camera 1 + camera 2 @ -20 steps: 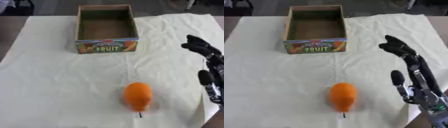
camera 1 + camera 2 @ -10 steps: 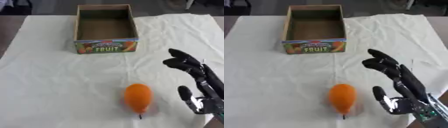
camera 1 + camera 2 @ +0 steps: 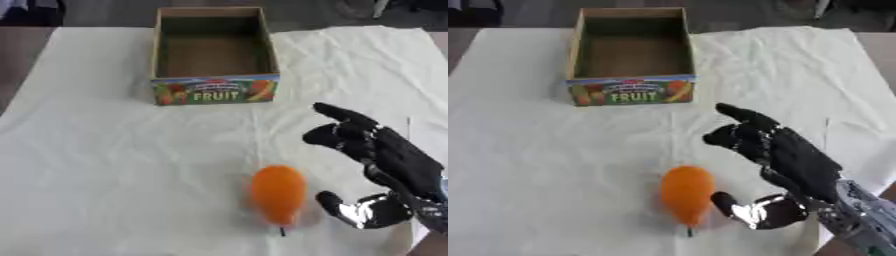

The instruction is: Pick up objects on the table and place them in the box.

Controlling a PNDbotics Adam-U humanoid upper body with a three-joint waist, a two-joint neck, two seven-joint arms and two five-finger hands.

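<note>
the step in hand is the reach for the orange fruit (image 3: 686, 195), which lies on the white cloth (image 3: 114, 165), well short of the empty fruit box (image 3: 214, 55). the right hand (image 3: 785, 160) hovers just beside it, fingers spread open, thumb low near its side. next, the hand must close around it.

A white cloth (image 3: 105, 170) covers the table, bearing box (image 3: 215, 92) and orange fruit (image 3: 278, 194).

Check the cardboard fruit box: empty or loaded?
Empty: the cardboard fruit box shows only bare brown floor inside. The orange fruit lies on the white cloth.
</note>
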